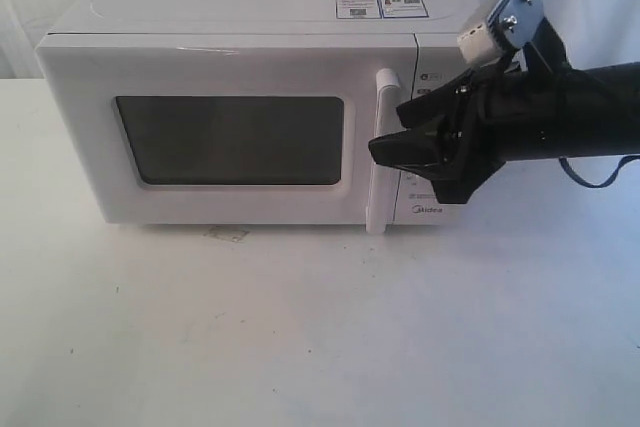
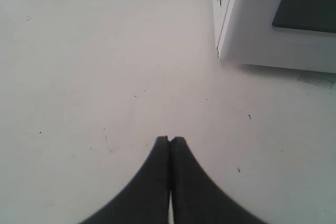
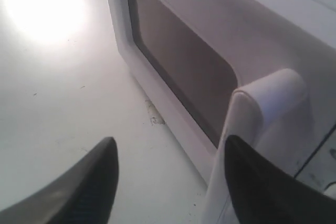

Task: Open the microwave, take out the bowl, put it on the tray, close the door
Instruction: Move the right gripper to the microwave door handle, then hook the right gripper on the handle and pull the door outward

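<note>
One microwave [image 1: 240, 17] stands on the white tabletop [image 1: 300, 327], its single door [image 1: 230, 67] shut flat against the front. Through the dark window [image 1: 230, 140] the inside cannot be made out. The right tool [image 1: 388, 132] is at the door's one upright handle [image 1: 378, 197], about its upper half, and covers most of the panel to the handle's right. Its fingers are spread wide and grip nothing. In the right wrist view the handle lies between them, just beside one finger – whether they touch cannot be told. The left tool [image 2: 169, 140] is pressed closed on nothing, tips together over bare tabletop, near the microwave's left front corner but apart from it. Two small stickers [image 1: 380, 4] sit side by side on the microwave's top.
</note>
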Robot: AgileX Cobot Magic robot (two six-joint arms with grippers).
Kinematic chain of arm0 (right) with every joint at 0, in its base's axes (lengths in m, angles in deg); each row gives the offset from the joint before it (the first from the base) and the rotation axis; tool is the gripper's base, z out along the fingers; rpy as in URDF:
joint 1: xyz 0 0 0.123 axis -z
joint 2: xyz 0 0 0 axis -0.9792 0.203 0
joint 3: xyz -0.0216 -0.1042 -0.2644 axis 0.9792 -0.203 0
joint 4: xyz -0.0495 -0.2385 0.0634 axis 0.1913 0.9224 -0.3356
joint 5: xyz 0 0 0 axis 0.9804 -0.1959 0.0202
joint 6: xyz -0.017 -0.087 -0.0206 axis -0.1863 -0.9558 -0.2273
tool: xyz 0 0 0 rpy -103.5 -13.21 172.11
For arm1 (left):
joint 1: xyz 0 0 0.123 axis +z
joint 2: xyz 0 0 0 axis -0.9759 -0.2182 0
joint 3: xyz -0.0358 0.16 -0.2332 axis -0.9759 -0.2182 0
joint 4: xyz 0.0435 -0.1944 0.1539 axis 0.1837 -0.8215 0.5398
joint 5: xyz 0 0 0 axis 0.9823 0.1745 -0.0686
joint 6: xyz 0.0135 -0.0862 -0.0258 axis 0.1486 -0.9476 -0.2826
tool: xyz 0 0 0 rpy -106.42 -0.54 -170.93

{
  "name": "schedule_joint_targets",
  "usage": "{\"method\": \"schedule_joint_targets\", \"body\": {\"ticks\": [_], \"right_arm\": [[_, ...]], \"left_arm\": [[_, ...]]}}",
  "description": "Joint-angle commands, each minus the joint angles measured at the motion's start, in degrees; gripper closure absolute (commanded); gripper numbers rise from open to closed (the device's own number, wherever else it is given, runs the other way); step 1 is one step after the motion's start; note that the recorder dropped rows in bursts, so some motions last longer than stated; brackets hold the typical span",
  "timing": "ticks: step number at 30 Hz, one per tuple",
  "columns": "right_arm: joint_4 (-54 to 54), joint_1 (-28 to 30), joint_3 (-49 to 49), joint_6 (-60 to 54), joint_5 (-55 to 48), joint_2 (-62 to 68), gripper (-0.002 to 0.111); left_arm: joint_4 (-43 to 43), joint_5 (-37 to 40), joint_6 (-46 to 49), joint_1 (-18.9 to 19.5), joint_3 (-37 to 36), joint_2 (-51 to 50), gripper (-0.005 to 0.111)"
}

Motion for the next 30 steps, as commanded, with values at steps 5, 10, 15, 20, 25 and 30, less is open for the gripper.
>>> {"method": "schedule_joint_targets", "body": {"ticks": [5,10,15,20,25,30], "right_arm": [[-3.75,0.06,0.03,-6.2,2.37,1.91,0.053],[-3.76,0.06,0.03,-6.6,4.6,1.91,0.053],[0.2,0.06,0.03,-5.03,7.39,0.45,0.053],[-0.6,0.06,0.03,-5.03,7.73,-0.66,0.053],[-3.75,0.06,0.03,-7.11,5.95,2.0,0.053],[-10.81,0.06,1.42,-12.42,0.77,7.07,0.053]], "left_arm": [[-0.2,-0.09,-0.11,0.2,-0.23,0.24,0.107],[-0.2,-0.09,-0.11,0.2,-0.23,0.24,0.107],[-0.2,-0.09,-0.11,0.2,-0.23,0.24,0.107],[-0.2,-0.09,-0.11,0.2,-0.23,0.24,0.107],[-0.2,-0.09,-0.11,0.2,-0.23,0.24,0.107],[-0.2,-0.09,-0.11,0.2,-0.23,0.24,0.107]]}}
